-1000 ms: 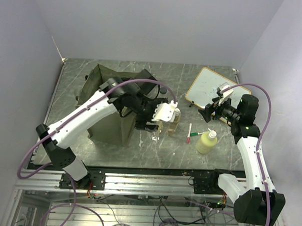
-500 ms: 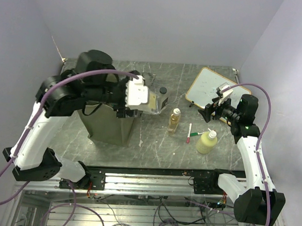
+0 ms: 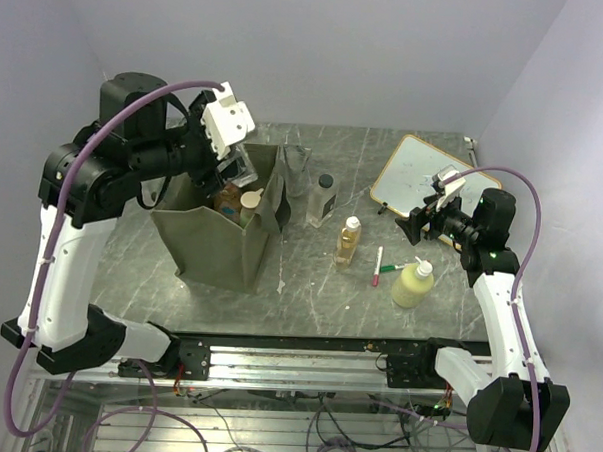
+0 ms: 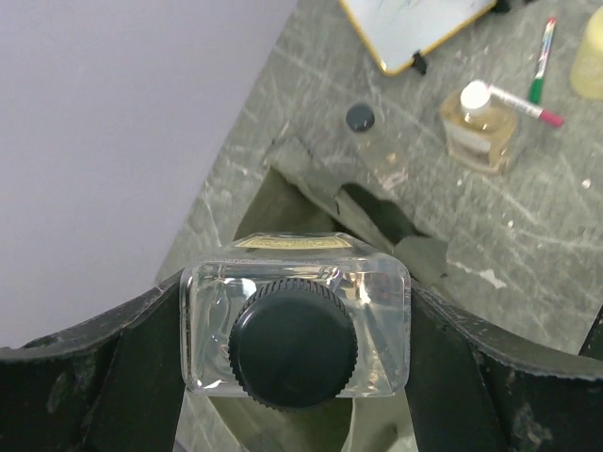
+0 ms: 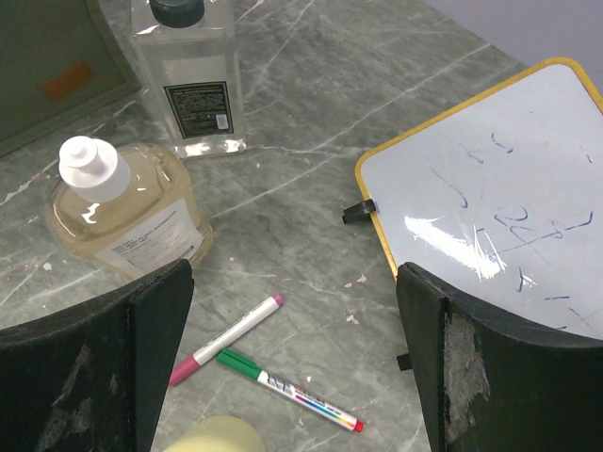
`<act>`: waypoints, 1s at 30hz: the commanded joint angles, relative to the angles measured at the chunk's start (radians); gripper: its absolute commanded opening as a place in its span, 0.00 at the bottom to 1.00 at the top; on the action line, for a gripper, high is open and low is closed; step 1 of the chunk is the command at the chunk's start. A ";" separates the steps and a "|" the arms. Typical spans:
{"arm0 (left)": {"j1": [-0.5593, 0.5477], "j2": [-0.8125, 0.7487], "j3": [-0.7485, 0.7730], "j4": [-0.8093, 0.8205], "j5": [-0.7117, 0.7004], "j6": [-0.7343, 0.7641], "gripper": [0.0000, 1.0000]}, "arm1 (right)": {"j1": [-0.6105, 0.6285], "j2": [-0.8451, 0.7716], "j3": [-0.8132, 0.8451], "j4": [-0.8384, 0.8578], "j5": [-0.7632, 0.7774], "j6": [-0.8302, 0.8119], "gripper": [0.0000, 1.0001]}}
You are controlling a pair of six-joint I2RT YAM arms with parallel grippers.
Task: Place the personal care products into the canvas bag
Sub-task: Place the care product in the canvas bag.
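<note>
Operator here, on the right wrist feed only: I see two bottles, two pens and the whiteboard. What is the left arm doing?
Observer: The left gripper is shut on a clear bottle with a black cap, held above the open mouth of the canvas bag.
Operator: Is anything inside the bag already?
Observer: Yes, a beige-capped bottle shows inside it.
Operator: And the yellow blob at my bottom edge?
Observer: That is a pale yellow pump bottle, standing upright just right of the pens in the top view.
</note>
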 commanded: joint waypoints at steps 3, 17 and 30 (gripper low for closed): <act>0.032 -0.032 -0.103 0.135 -0.143 0.021 0.07 | -0.008 -0.020 -0.004 0.002 -0.017 -0.012 0.89; 0.044 0.024 -0.225 -0.077 -0.143 0.148 0.07 | -0.007 -0.014 -0.004 -0.001 -0.018 -0.017 0.89; 0.119 0.111 -0.223 -0.223 0.023 0.277 0.07 | -0.007 0.002 -0.007 0.000 -0.016 -0.019 0.89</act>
